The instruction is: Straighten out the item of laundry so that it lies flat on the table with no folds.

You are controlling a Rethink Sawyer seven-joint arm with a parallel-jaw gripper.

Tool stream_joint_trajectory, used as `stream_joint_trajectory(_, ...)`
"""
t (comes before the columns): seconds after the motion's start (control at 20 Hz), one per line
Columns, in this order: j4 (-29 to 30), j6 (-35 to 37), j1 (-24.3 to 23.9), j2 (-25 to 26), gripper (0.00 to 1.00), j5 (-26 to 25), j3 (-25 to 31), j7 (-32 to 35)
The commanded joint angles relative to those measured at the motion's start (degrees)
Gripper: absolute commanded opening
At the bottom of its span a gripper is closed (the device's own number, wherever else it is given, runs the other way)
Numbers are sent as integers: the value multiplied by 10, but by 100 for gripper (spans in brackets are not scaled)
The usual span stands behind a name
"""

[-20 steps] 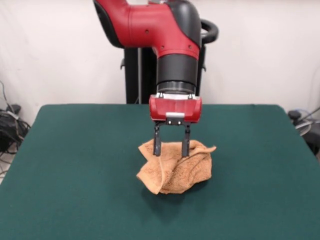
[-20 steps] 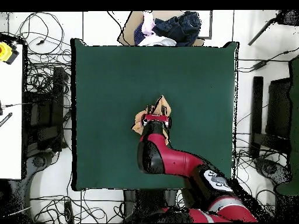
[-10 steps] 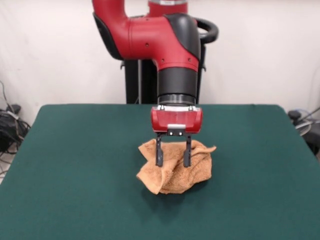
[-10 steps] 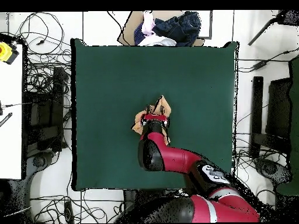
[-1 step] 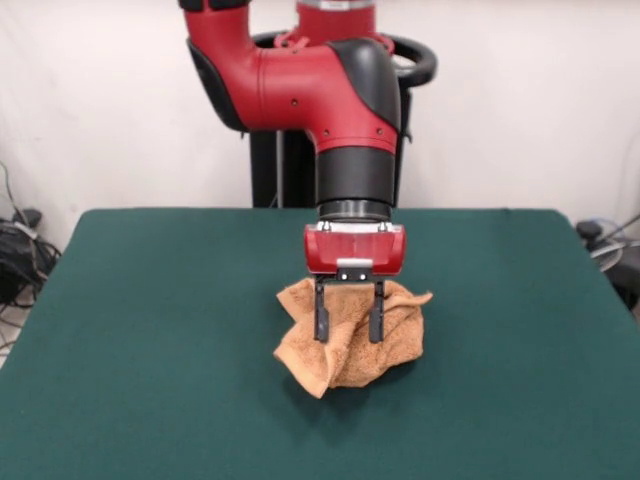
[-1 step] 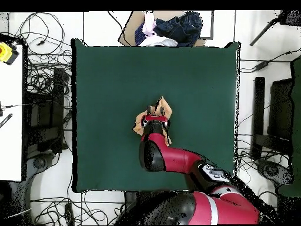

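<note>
Towel (image 5: 350, 335), orange-tan terry cloth, sits crumpled in a small mound near the middle of the dark green table (image 5: 150, 330), folded over on itself with one pointed corner hanging toward the front and another corner poking out to one side. It looks soft, light and floppy, so it should drape and drag rather than hold any shape, and its looped pile probably grips the felt-like surface a little. The red and black arm comes down at a slant over it, and the gripper (image 5: 347, 325) is spread apart, its two dark fingers (image 5: 320, 318) standing over the top of the heap with cloth between them, not yet pinching it. A free corner or outer hem looks like the best place to take hold. From above, the towel (image 6: 163, 108) lies well apart from every table edge (image 6: 76, 118), leaving wide bare felt all around for spreading.
</note>
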Motion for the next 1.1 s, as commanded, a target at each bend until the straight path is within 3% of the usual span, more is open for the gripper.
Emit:
stream_joint_trajectory(0.05, -44, 49, -2, 5, 100, -19, 29, 97)
stream_joint_trajectory(1.1, -29, 56, 17, -22, 100, -9, -4, 80)
